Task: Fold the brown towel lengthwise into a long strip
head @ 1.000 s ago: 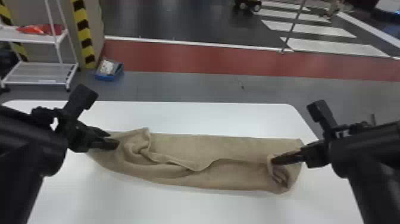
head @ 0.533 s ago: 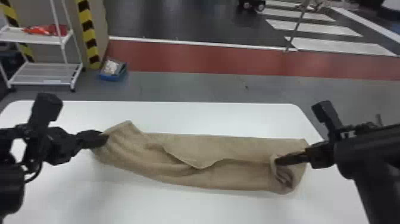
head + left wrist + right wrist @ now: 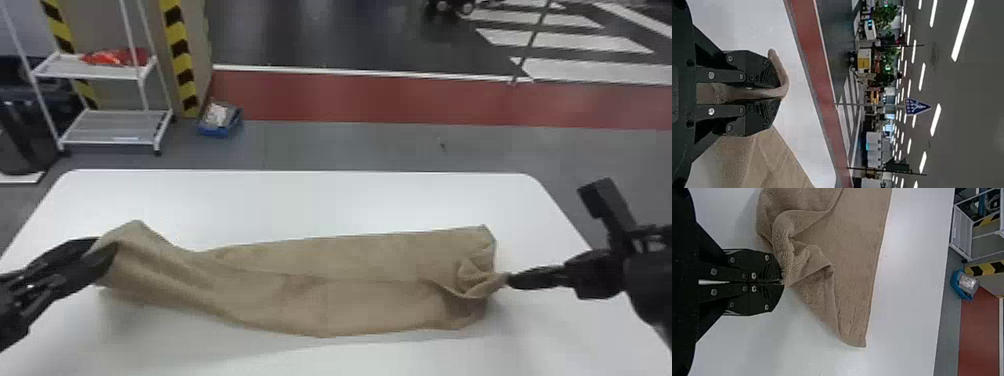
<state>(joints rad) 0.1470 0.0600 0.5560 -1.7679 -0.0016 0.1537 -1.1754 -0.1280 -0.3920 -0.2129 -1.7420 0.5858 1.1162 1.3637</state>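
Note:
In the head view the left gripper (image 3: 105,255) is at the towel's left end, which it holds raised. My right gripper (image 3: 509,281) pinches a bunched bit at the right end. Between them the brown towel (image 3: 350,300) stretches across the table as a folded strip, its upper layer's edge running along the middle. The left wrist view has the left gripper (image 3: 779,92) shut on a layer of towel (image 3: 783,80) that bends over the fingertips. In the right wrist view the right gripper (image 3: 782,282) is shut with the towel's edge (image 3: 789,272) at its tips.
The white table (image 3: 350,200) lies under the towel, with bare surface behind and in front of it. Beyond its far left edge stand a white wire shelf (image 3: 110,127) and a blue bin (image 3: 220,122) on the floor.
The towel's left end has been lifted and drawn straighter by the left gripper, smoothing out the earlier folds there. The right gripper has stayed nearly in place, holding the bunched corner.

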